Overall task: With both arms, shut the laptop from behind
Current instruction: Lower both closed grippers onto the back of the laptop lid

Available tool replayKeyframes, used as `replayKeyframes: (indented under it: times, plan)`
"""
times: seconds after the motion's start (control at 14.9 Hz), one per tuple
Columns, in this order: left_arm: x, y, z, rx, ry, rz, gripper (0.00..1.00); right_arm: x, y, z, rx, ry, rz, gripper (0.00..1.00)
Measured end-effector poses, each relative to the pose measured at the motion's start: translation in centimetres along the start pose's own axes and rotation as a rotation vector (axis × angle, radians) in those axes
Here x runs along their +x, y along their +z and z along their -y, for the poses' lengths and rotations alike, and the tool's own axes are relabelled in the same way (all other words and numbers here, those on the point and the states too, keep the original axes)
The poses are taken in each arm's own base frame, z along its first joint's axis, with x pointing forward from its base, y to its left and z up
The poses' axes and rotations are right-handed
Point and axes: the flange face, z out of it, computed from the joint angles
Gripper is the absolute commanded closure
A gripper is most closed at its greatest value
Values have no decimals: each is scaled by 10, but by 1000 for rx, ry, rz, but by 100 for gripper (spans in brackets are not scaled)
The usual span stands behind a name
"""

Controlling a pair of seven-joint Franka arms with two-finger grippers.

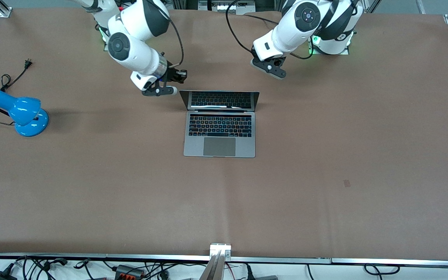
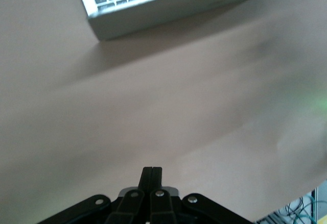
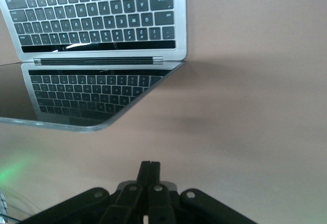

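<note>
**Sitting open between two arms**

Sitting on the brown table point(image 1: 325, 163), the laptop point(image 1: 220, 128) is open. The right gripper point(image 1: 161, 90) hangs beside its screen, fingers pressed together. The left gripper point(image 1: 269, 68) hangs farther up the table, fingers together too. A blue lamp point(image 1: 20, 112) stands well apart.

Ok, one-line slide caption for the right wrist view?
Right gripper, fingers shut, above bare table beside the open laptop, whose dark screen mirrors the keyboard.

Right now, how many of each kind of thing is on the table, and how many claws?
Laptop, open: 1
Blue lamp, unplugged: 1
Claws, both shut: 2, the left claw and the right claw
Total: 4
</note>
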Motion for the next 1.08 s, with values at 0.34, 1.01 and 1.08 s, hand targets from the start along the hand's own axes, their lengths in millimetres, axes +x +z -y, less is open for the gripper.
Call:
replayKeyframes:
  times: [0.34,1.01,1.08]
  plan:
    - [33,18,7,-57,-26,-145,99,17,3,8,20,8,-29,100]
    - [63,8,13,-106,-54,-269,99,71,3,26,66,30,-36,100]
    - [64,6,13,-109,-55,-272,99,74,2,27,69,33,-39,100]
